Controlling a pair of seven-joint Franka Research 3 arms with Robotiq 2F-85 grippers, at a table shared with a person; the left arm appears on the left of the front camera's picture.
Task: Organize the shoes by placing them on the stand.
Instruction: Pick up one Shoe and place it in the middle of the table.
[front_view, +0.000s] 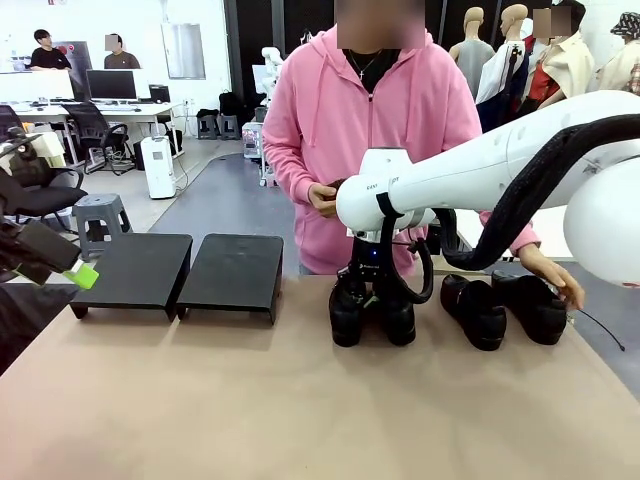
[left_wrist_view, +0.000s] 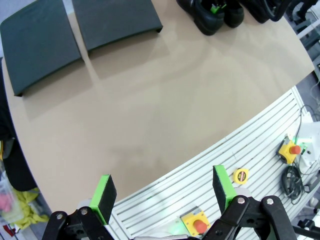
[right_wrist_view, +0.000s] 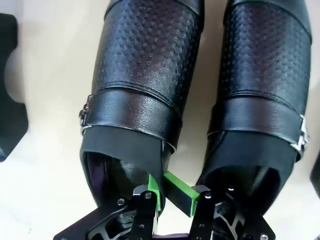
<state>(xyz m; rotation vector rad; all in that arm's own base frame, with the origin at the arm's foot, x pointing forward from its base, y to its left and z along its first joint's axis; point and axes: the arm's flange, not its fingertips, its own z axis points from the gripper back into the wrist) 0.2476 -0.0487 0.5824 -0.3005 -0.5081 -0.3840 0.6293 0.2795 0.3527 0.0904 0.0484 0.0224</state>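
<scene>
1. While the desk (front_view: 300, 400) carries all four shoes (front_view: 440, 310), none of the placing is done. Judged progress is the very start, with the first pick-up in hand.
2. Right arm (front_view: 500, 160): it reaches across the middle of the desk and comes down over the centre pair (front_view: 370, 310).
3. Stand (front_view: 180, 272): it sits at the far left of the desk, well apart from the shoes. Both sloped platforms are bare, so all four places remain to be filled.
4. Centre pair: the two shoes stand upright, side by side, on the desk.
5. Second pair (front_view: 505, 308): it stands just to the right of the centre pair, with the person's hand (front_view: 558, 282) at the outer shoe.
6. Left tool (left_wrist_view: 162, 187): the pads stand apart and hold nothing. It hovers near the robot-side edge of the desk.
7. Right tool (right_wrist_view: 172, 192): the pads are drawn together and appear clamped on the inner collar wall of one shoe (right_wrist_view: 145, 85) of the centre pair, one finger inside its opening. That shoe appears to rest on the desk, so lifting and carrying to the stand remain.
</scene>
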